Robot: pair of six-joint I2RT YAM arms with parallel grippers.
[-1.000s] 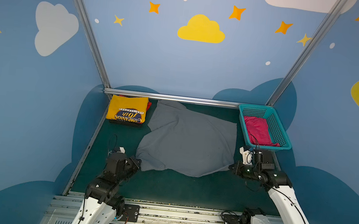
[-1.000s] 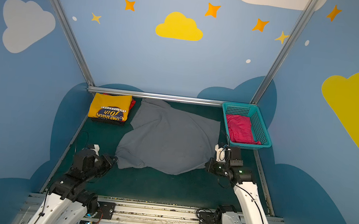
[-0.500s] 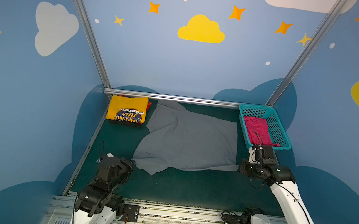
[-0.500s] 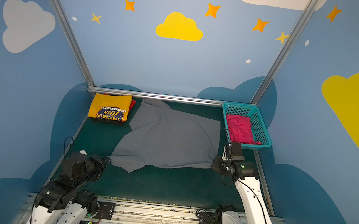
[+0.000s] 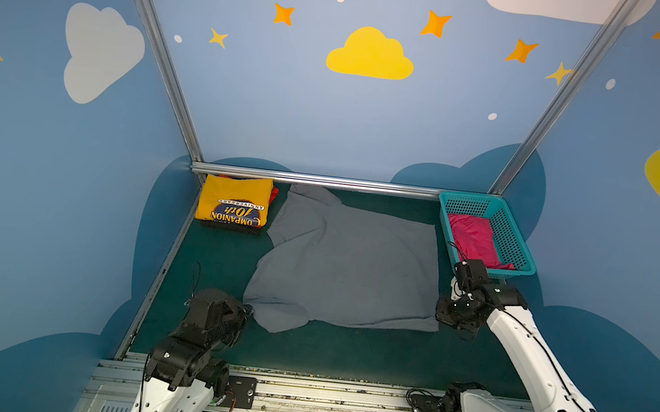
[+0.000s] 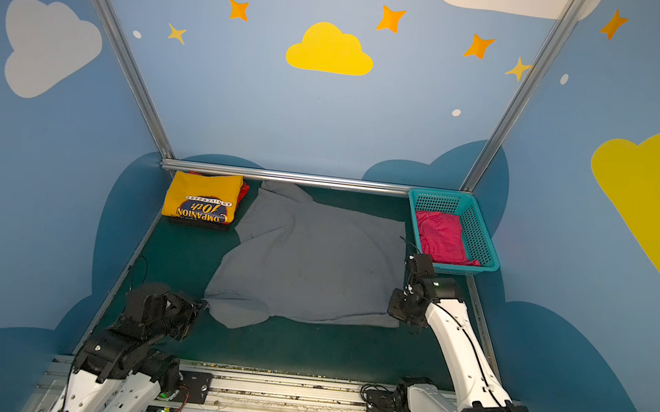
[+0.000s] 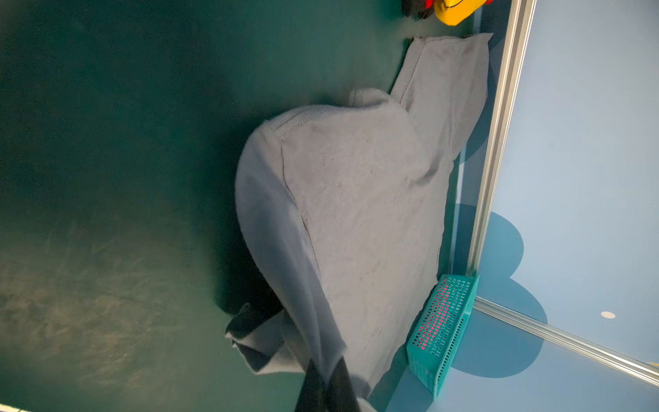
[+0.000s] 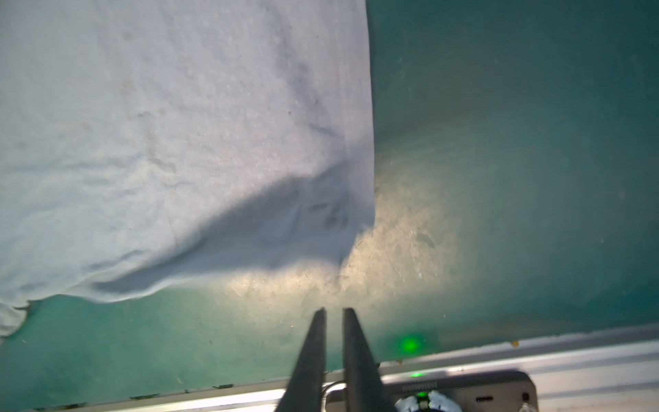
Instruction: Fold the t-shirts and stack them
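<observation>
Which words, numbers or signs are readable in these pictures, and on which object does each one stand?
"COMPANION": navy print on the folded yellow cloth t-shirt, upside down in both top views.
"10th": same print, middle.
"ANNIVERSARY": same print, white curved band.
Label on the dark box in the right wrist view: too blurred to read.
The slate-grey cloth t-shirt shows no text.

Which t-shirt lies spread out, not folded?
The grey t-shirt, spread over the mat; the yellow t-shirt is folded, the pink t-shirt sits in the basket.
</observation>
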